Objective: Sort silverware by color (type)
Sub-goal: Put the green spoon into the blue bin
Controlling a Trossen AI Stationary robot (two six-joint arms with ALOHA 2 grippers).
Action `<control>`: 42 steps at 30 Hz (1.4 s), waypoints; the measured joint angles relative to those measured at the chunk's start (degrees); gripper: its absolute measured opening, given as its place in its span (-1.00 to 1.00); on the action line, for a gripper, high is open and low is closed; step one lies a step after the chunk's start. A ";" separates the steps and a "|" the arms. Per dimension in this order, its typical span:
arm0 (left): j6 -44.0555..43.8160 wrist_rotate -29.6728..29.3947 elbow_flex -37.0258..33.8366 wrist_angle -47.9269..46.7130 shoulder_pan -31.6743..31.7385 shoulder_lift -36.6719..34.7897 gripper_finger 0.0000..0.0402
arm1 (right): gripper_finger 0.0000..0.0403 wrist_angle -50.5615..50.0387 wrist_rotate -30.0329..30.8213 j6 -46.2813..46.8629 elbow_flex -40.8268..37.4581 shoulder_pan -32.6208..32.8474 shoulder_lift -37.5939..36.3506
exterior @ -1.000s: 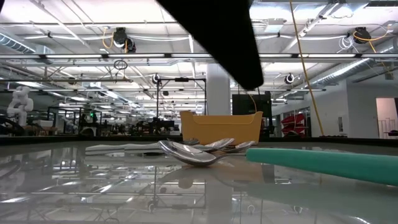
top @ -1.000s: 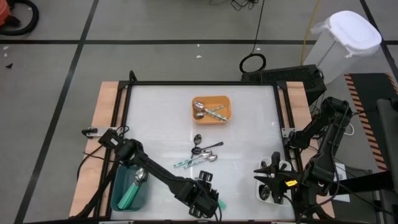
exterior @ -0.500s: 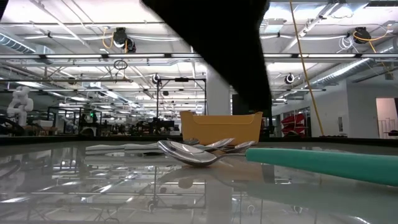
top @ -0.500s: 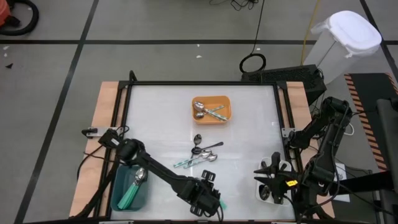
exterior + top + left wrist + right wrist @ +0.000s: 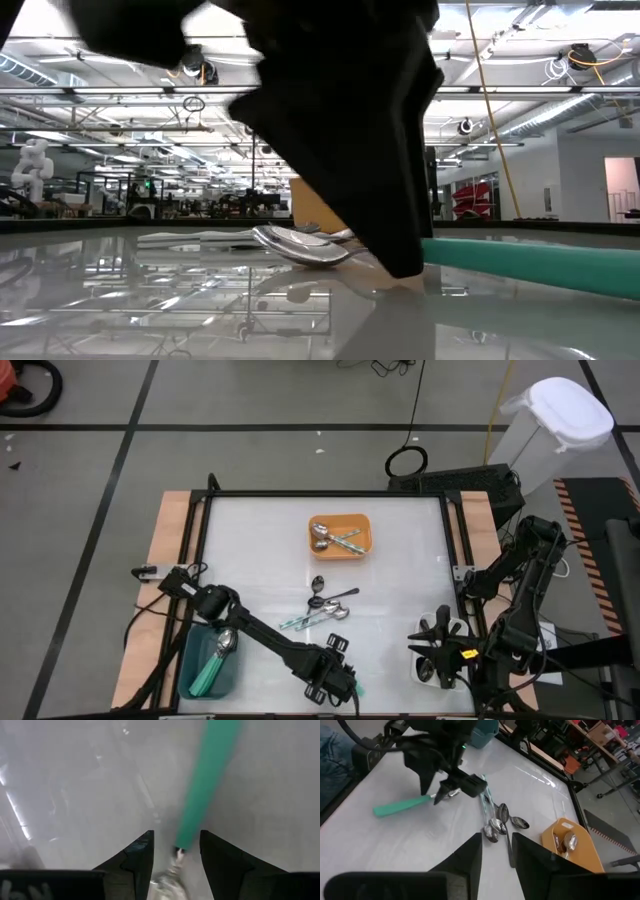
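Straddling the teal-handled spoon [image 5: 207, 785] at its neck, the left end effector [image 5: 176, 857] is open; the handle runs straight ahead.

text: none legible | labels: none | numbers: none

Left claw [image 5: 176, 857] low over the pale, glossy counter [image 5: 75, 785], its two dark fingers [image 5: 135, 862] spread with a gap between. Teal-handled spoon [image 5: 205, 780] lying on the counter, handle running away from the claw at a slight slant. Near end of the handle sits in the gap between the fingers; the silver neck and part of the bowl show there, blurred. Whether the fingers touch the spoon cannot be told. Faint streaked reflections on the counter beside the handle.
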 joint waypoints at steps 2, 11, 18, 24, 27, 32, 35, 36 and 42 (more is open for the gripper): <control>-0.48 0.02 0.00 0.03 0.79 0.00 -0.25 | -0.50 0.00 0.00 -0.09 0.00 0.02 0.00; -0.60 3.23 0.00 -0.19 1.69 0.04 -0.63 | -0.50 0.15 0.00 -0.19 0.00 0.00 0.00; -0.20 3.15 0.31 1.64 2.05 2.02 -0.75 | -0.50 0.42 0.03 -0.19 0.00 0.00 0.00; -0.22 3.39 0.31 1.12 2.63 2.73 -0.75 | -0.50 0.61 0.02 -0.36 0.02 0.00 0.00; -0.29 3.35 0.31 1.19 2.68 2.79 -0.76 | -0.50 0.61 0.02 -0.67 0.02 0.00 0.00; 1.26 2.71 0.42 0.95 2.33 2.80 -0.87 | -0.50 0.60 0.04 -0.85 0.02 0.00 0.00; 0.91 2.71 0.42 0.81 2.33 2.78 -0.89 | -0.50 0.60 0.04 -0.81 0.02 0.00 0.00; 0.64 2.73 0.86 0.34 2.33 2.79 -0.89 | -0.50 0.61 0.04 -0.80 0.02 0.00 0.00; -1.07 2.71 5.33 -4.53 2.27 3.38 -0.90 | -0.50 0.59 0.02 -0.69 0.02 0.00 0.00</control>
